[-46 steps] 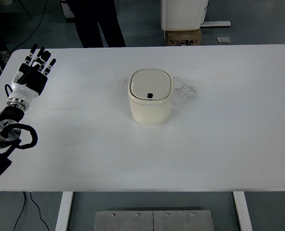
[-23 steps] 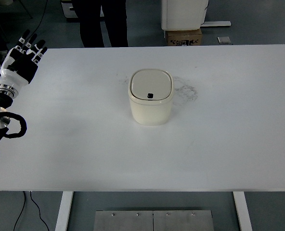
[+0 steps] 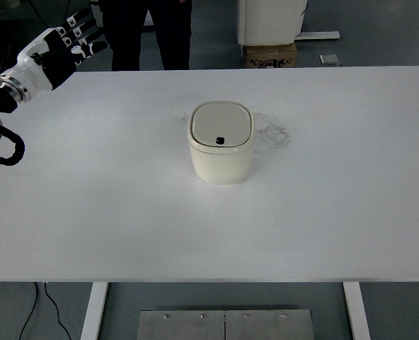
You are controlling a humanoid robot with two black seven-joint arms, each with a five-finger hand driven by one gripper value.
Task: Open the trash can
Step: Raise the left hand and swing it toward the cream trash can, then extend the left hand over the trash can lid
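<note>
Left hand [image 3: 57, 49] sits at the far left corner of the table [image 3: 124, 227], arm entering from the left edge. Fingers [image 3: 82, 37] extended and slightly spread, pointing toward the far right; they hold nothing and touch nothing. A black cable loop [image 3: 3, 147] hangs off the arm at the left edge, over the tabletop. Right hand not visible. Trash can [image 3: 221, 143] stands upright near the middle of the white table, well apart from the hand, with bare tabletop between them. It is cream-coloured, with rounded corners; lid [image 3: 221, 125] lies flat and closed, with a small dark button [image 3: 221, 139] near its front edge. Faint grey scuff marks [image 3: 274, 133] on the table just right of the can. Beyond the far edge of the table: a person's legs in dark trousers [image 3: 144, 34] standing on the floor, between the hand and the can in left-right position; a white cabinet [image 3: 272, 20] with a cardboard box [image 3: 270, 54] on the floor in front of it. The box carries print, too small to read. Below the near table edge, a metal plate [image 3: 224, 324] and a dark cable [image 3: 43, 312] on the floor.
</note>
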